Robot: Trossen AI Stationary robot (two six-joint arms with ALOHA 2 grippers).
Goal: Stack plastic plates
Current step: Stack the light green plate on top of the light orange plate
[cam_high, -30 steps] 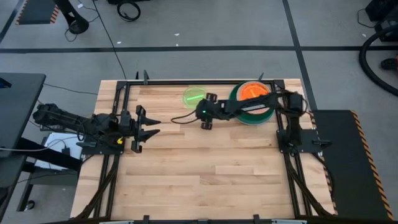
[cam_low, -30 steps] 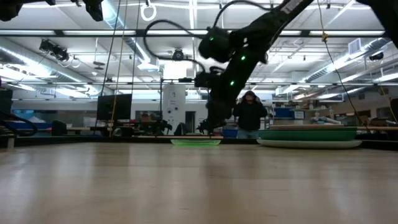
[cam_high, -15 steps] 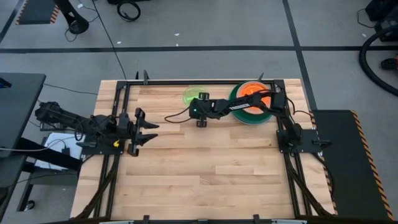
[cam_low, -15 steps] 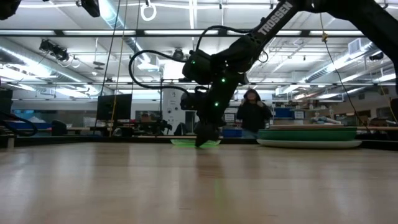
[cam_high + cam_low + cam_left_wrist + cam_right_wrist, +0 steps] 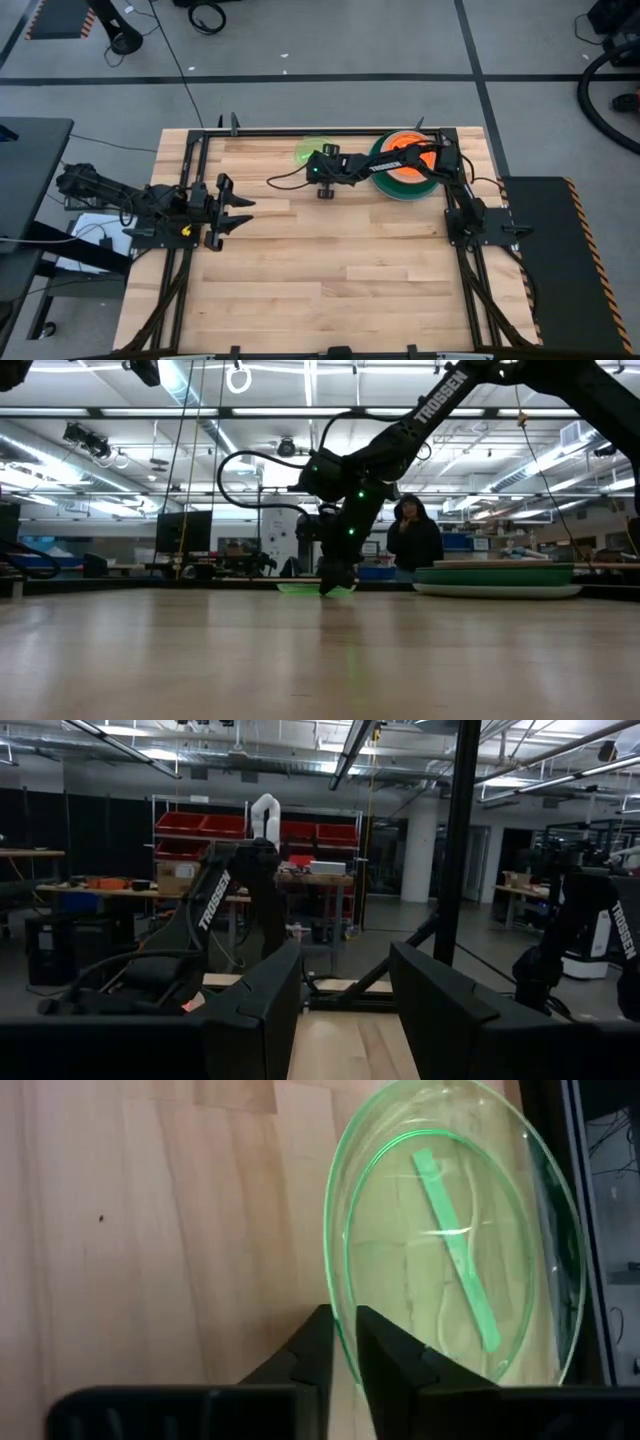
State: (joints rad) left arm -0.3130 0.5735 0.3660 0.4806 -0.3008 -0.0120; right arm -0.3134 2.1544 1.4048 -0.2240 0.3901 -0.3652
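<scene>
One plate remained outside the stack: the small translucent neon-green plastic plate, lying flat on the wooden table near its far edge. My right claw was at that plate's near rim, low over the table. Its two dark fingers stood close together with the rim running into the narrow gap between them; whether they already pinched it I could not tell.

Behind my claw, back along my arm, sat the stack: a round orange plate on top, a dark green one beneath.

My left claw waited, spread, well apart from all plates.

Judged step: grasping the last small plate. Next move, as I judged it, called for a firm pinch on the thin rim, a level lift, then carrying it onto the stack.
</scene>
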